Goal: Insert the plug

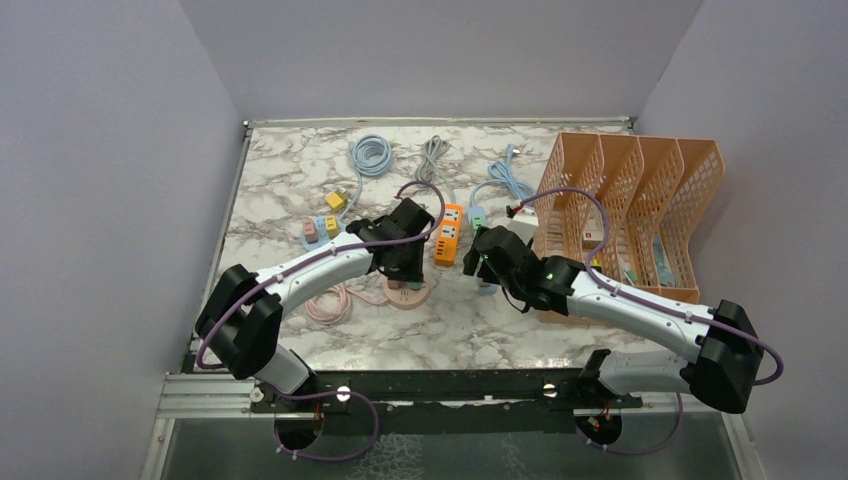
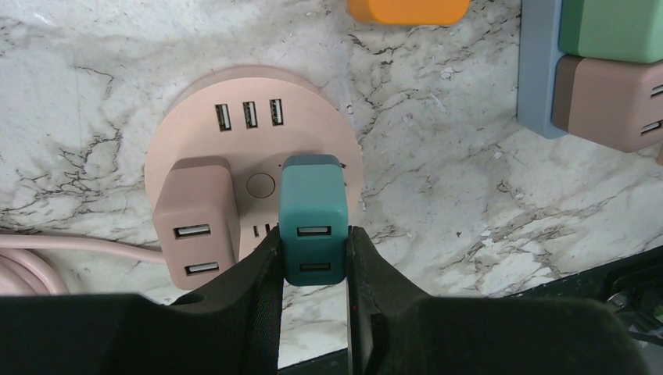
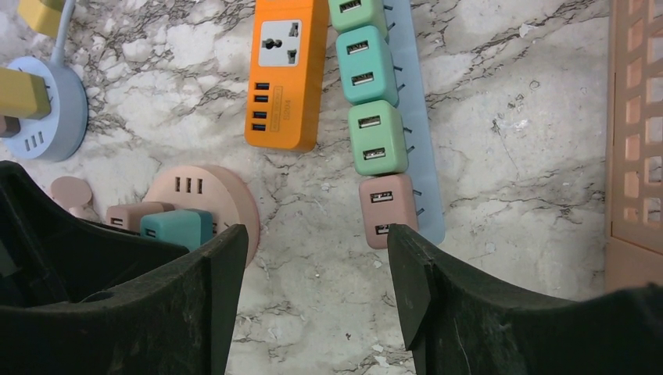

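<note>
A teal USB plug [image 2: 314, 211] is pinched between the fingers of my left gripper [image 2: 314, 250]. It stands on the near right part of the round pink socket hub [image 2: 313, 117], and its prongs are hidden. A pink plug [image 2: 195, 223] sits in the hub just to its left. In the top view my left gripper [image 1: 405, 262] is over the hub [image 1: 410, 296]. My right gripper [image 3: 317, 250] is open and empty above the near end of the blue strip, right of the hub [image 3: 211, 191] and the teal plug [image 3: 176, 228].
An orange power strip [image 3: 283, 70] lies beyond the hub. A blue strip [image 3: 418, 117] carries teal, green and pink plugs. A round blue hub [image 3: 55, 109] with a yellow plug is at the left. An orange file rack [image 1: 630, 210] stands at the right, with coiled cables [image 1: 372, 155] at the back.
</note>
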Controlling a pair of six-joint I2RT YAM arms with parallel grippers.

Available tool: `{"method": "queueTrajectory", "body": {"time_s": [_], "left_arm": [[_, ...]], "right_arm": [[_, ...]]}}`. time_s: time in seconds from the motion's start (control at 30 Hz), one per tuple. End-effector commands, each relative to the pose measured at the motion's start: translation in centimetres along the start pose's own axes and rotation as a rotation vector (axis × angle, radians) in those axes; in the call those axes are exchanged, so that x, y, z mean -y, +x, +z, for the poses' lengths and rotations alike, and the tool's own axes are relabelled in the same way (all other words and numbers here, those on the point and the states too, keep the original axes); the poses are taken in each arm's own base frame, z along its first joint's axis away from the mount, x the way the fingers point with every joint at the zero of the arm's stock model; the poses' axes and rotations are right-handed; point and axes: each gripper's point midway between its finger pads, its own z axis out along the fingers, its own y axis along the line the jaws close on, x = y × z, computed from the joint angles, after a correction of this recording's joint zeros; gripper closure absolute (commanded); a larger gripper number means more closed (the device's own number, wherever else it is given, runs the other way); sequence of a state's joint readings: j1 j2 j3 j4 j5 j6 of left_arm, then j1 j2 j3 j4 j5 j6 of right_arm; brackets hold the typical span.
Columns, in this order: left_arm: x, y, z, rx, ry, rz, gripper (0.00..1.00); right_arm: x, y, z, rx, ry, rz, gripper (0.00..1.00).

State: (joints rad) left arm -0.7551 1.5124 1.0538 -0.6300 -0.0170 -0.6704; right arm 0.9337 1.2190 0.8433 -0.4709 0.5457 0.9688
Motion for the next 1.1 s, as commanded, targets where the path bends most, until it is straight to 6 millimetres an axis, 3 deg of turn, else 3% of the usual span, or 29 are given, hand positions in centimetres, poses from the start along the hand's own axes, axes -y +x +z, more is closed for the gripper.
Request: {"method": "queueTrajectory", "body": {"time_s": [0.0,0.2,0.67,0.93,1.07], "left_arm": [[-2.0,2.2,0.2,-0.102,-0.095,0.04,1.0],[-2.0,2.4,1.5,-0.122,-0.137,0.066,1.0],[-5.9,8.0,5.7,-0.292,-0.318,0.156,1.0],[-6.3,9.7,7.3,-0.352,-0.307,0.161,1.0],[-4.5,8.6,6.7,-0.333,-0.244,0.16,1.0]], "right_arm": [[0.8,-0.9,-0.2,0.037,0.035,0.034,0.35],[1.2,-0.7,-0.3,0.034,0.052,0.049,0.35],[2.1,-1.2,-0.7,0.061,0.079,0.074,0.36],[1.9,-1.4,-0.7,0.066,0.082,0.071,0.37],[2.0,-1.8,-0.8,0.077,0.089,0.07,0.37]]}}
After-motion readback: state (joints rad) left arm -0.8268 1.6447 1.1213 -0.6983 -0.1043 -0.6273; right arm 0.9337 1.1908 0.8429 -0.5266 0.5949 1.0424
